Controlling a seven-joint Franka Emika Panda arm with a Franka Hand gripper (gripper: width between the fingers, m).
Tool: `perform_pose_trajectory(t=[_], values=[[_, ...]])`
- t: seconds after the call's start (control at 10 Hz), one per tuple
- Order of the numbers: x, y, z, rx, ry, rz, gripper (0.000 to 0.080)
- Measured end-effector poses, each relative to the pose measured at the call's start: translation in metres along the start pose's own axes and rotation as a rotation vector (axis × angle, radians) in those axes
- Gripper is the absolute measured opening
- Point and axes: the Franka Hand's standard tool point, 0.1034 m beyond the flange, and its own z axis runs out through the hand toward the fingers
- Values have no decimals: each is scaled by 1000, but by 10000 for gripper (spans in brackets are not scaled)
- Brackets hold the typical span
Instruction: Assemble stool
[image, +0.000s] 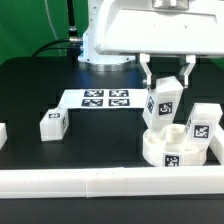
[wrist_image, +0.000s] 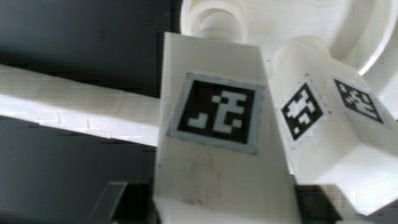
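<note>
"Four legs, one seat?"
"Yes, as I count them. My jaws pinch the held leg (image: 163, 104), long axis upright, and the seat (image: 150, 150) lies directly beneath them. The second leg (image: 203, 122) stands just beside, at the seat. The third leg (image: 52, 125) and fourth leg (image: 3, 133) (half cropped, so a guess) sit well apart on the worktop (image: 100, 145)."

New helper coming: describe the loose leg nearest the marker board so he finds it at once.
Find the marker board on the black table. Off its corner, on the exterior view's left, lies a chunky white leg. Unlike the held leg and the standing leg on the round seat, it lies on bare table.
</note>
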Motion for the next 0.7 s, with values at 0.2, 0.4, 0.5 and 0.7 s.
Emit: perform_pose_trajectory(t=[0.2,0.4,0.5,0.7], values=[[3,-1,0,-4,25,-4,324],[3,-8,4,-14,88,-39,324],[3,-6,4,-17,87,-45,324],[1,-3,5,-19,81,-41,324]])
